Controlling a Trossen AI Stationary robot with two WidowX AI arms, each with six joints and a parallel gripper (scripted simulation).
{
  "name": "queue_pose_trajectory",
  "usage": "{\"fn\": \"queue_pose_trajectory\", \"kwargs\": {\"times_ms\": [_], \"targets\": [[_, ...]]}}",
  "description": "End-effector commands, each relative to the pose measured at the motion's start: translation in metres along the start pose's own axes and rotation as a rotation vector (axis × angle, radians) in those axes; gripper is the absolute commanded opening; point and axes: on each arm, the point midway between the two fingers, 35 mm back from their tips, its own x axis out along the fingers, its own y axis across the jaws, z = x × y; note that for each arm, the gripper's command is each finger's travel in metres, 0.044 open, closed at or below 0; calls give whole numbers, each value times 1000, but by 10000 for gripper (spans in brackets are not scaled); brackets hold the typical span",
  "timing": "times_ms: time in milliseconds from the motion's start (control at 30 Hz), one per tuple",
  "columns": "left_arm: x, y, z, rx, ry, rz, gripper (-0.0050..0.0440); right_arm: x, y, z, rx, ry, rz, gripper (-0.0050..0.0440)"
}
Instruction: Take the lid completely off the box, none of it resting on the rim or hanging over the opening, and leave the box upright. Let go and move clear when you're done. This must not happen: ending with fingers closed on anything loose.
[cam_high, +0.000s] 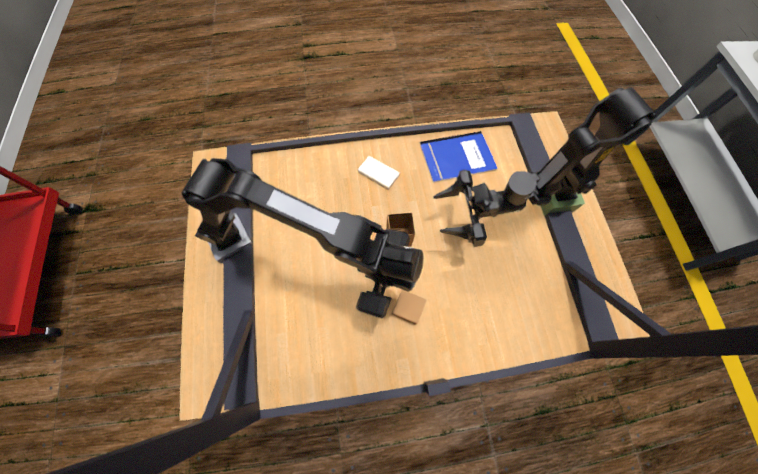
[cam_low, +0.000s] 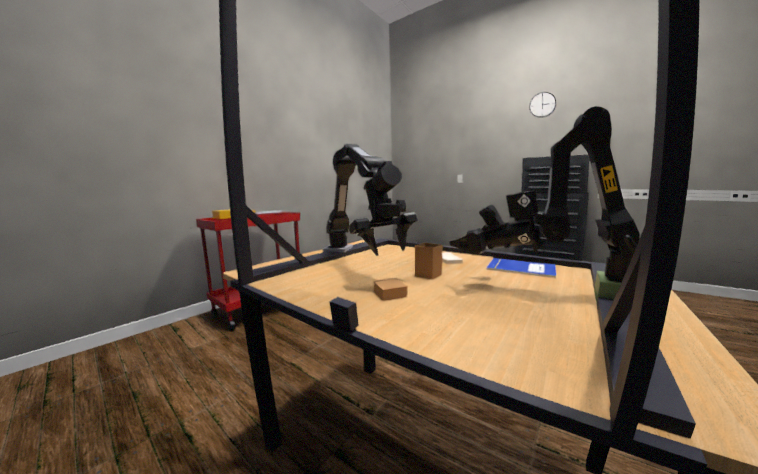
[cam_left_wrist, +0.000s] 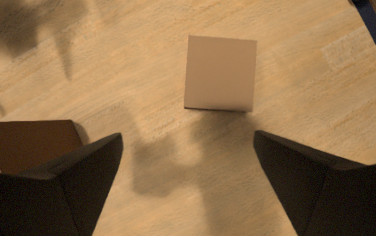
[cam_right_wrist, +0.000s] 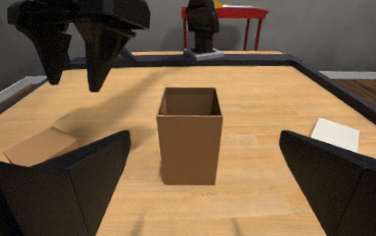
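The brown box (cam_high: 401, 224) stands upright and open-topped near the middle of the table; it also shows in the right wrist view (cam_right_wrist: 190, 142). Its lid (cam_high: 409, 307) lies flat on the table, apart from the box, toward the front edge. In the left wrist view the lid (cam_left_wrist: 220, 73) lies free on the wood. My left gripper (cam_low: 385, 234) is open and empty, raised above the table over the lid. My right gripper (cam_high: 449, 212) is open and empty, hovering low beside the box with its fingers pointing at it.
A white block (cam_high: 378, 171) and a blue book (cam_high: 458, 156) lie at the back of the table. A dark frame rail edges the table, with upright posts at the corners. A red cart (cam_high: 22, 268) stands off the table.
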Motion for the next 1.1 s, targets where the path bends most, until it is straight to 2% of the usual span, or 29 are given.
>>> {"fn": "queue_pose_trajectory", "kwargs": {"times_ms": [0, 100, 400, 467, 767, 933, 1067], "targets": [[-39, 17, -5, -40, -122, 50, 383, -11, -5, 29, 3, -35, 8, 440], [-59, 34, -18, -80, -200, 103, 383, -20, -9, 49, 2, -58, 11, 440], [-131, 95, -65, -215, -477, 296, 383, -48, -22, 133, 16, -208, 23, 440], [-131, 95, -65, -215, -477, 296, 383, -48, -22, 133, 16, -208, 23, 440], [-215, 169, -118, -388, -822, 527, 383, -79, -38, 193, 3, -240, 32, 440], [-253, 202, -140, -471, -980, 632, 383, -93, -45, 221, -1, -254, 37, 440], [-259, 214, -146, -496, -1010, 660, 383, -97, -47, 231, -1, -264, 38, 440]]}}
